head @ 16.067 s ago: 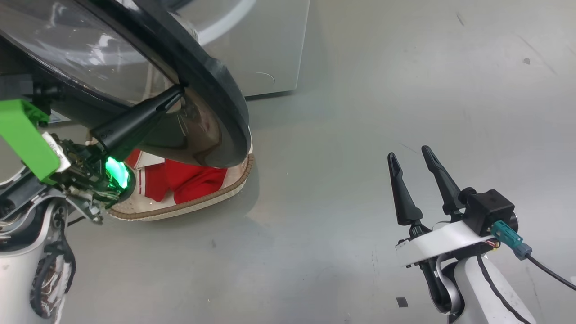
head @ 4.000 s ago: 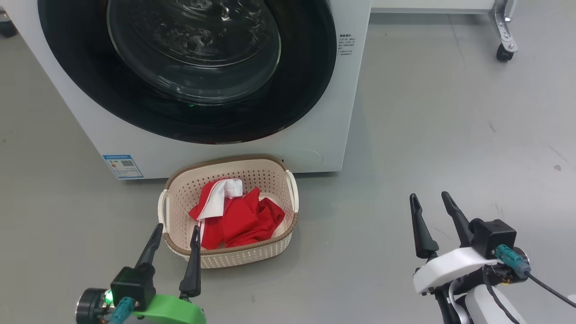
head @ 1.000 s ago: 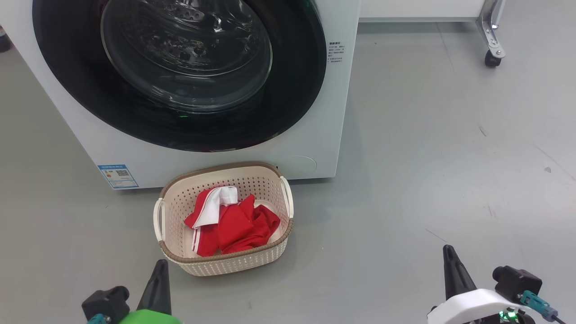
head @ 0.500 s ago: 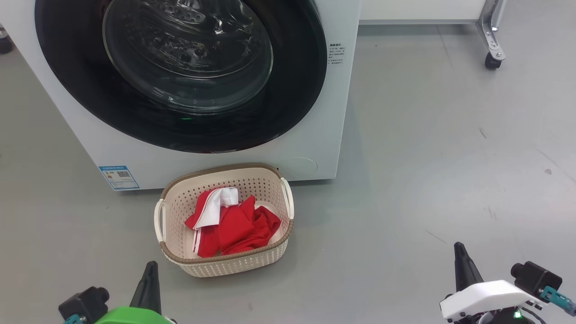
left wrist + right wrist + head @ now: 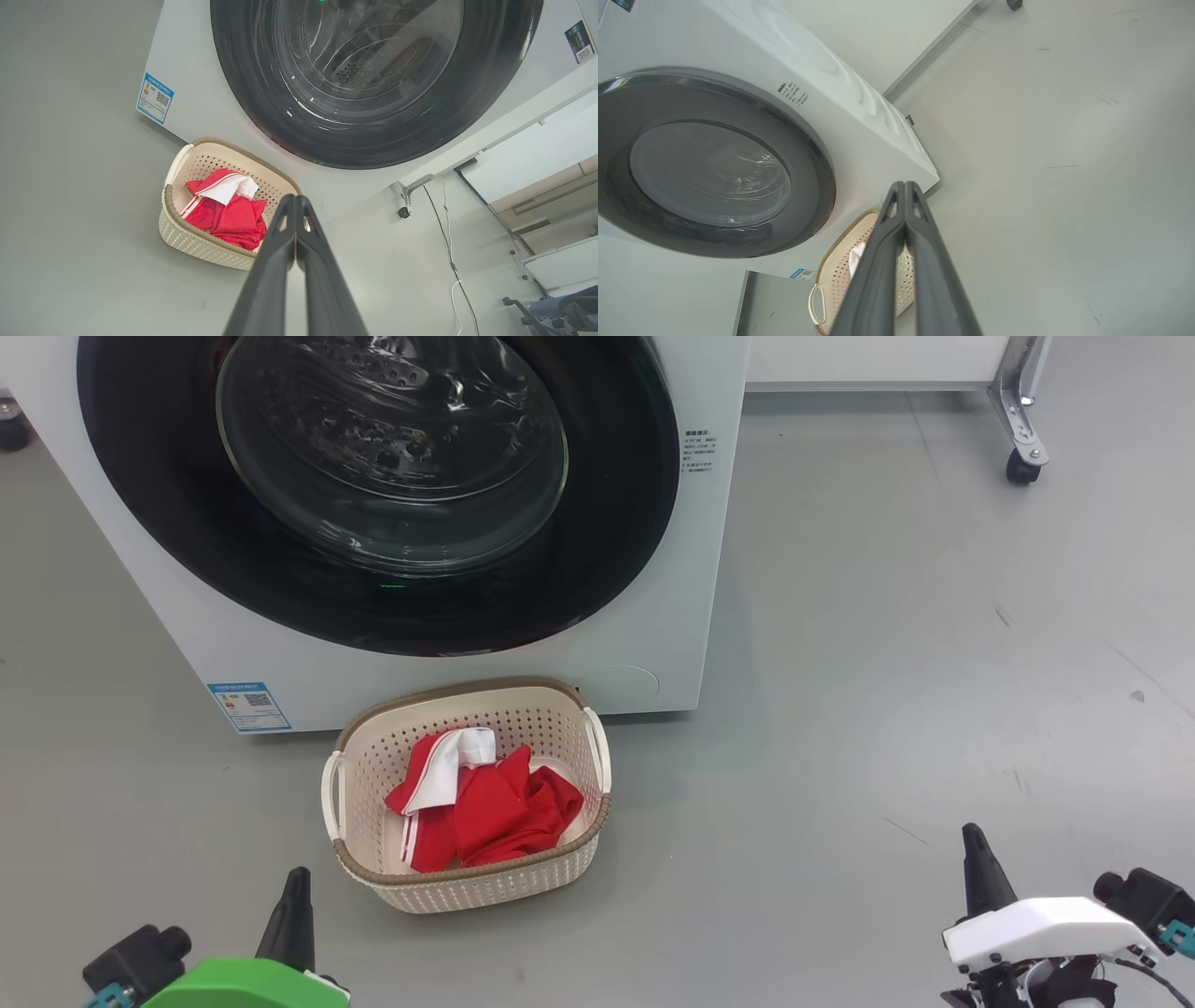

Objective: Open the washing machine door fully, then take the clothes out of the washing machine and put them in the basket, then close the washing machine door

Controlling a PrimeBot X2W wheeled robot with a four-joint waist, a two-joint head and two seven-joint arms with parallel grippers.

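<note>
The left jaws are fully closed: in the left wrist view the two dark fingers [image 5: 273, 270] are pressed together along their length, and there is nothing between them. The right jaws are closed in the same way, their fingers [image 5: 878, 275] touching up to the tips, and they are also empty.

The basket [image 5: 467, 889] stands on the grey floor [image 5: 887, 663], near the left jaws, ahead of their tips and a little to the right. From the right jaws it is well apart, far to the left. The red clothes [image 5: 485, 807] with white trim lie inside the basket in a crumpled heap, below its brown rim.

Beyond the basket, further ahead of both jaws, is the white washing machine [image 5: 695, 616]. The far side of the basket is just beside its front panel. The washing machine door [image 5: 616, 523] is shut, its black rim lying flat on the front. A blue label [image 5: 248, 706] sits low on the panel, ahead of the left jaws.
</note>
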